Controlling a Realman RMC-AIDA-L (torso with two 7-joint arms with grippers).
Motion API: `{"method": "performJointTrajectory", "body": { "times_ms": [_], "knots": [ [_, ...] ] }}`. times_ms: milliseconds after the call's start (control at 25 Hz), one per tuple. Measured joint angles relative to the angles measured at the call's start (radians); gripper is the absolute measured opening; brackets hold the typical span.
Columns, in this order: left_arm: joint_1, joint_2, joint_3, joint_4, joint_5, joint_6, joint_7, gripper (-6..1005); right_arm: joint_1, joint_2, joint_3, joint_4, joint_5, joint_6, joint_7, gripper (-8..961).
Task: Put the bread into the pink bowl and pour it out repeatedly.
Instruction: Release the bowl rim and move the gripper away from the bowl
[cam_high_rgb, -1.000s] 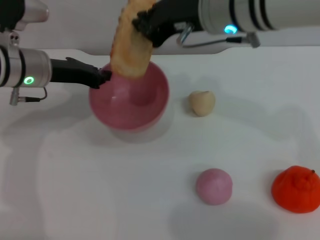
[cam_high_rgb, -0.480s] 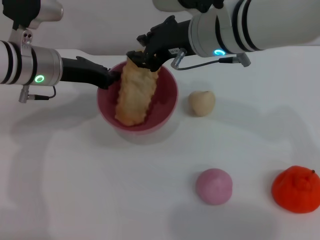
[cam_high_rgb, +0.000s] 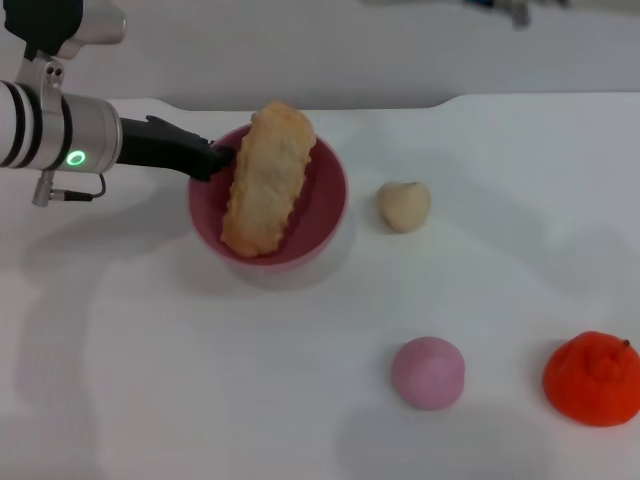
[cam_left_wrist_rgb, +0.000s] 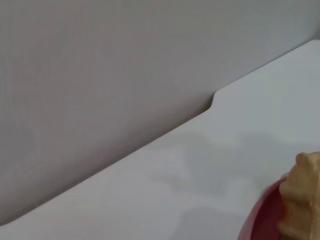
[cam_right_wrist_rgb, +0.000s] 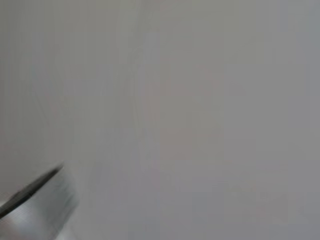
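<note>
Bread lies aslant in the pink bowl, far end over the rim. Left tool looks clamped on the bowl's left rim, though contact is partly hidden. Right tool is out of view. Tip slowly, away from the bun.

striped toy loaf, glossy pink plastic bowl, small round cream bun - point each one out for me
striped toy loaf (cam_high_rgb: 266, 180), head view, middle of its ridged top
glossy pink plastic bowl (cam_high_rgb: 331, 195), head view, inner wall on the side toward the bun
small round cream bun (cam_high_rgb: 404, 206), head view, centre of its rounded top
</note>
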Motion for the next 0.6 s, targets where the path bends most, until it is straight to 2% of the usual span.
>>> {"method": "performJointTrajectory", "body": {
  "times_ms": [120,280,480,600],
  "knots": [
    [0.0,0.0,0.0,0.0,0.005,0.005,-0.009,60,-0.095,0.005,-0.037,-0.043,0.001,-0.191,-0.039,518],
    [0.008,0.001,0.001,-0.002,0.005,0.006,-0.023,60,-0.213,0.01,-0.128,-0.005,0.007,-0.513,-0.066,518],
    [0.014,0.003,0.002,-0.008,0.005,0.008,-0.038,60,-0.286,0.011,-0.254,0.118,0.006,-0.903,-0.064,518],
    [0.015,0.004,0.002,-0.009,0.005,0.009,-0.047,60,-0.306,0.01,-0.351,0.243,0.007,-1.252,-0.037,518]
  ]
}}
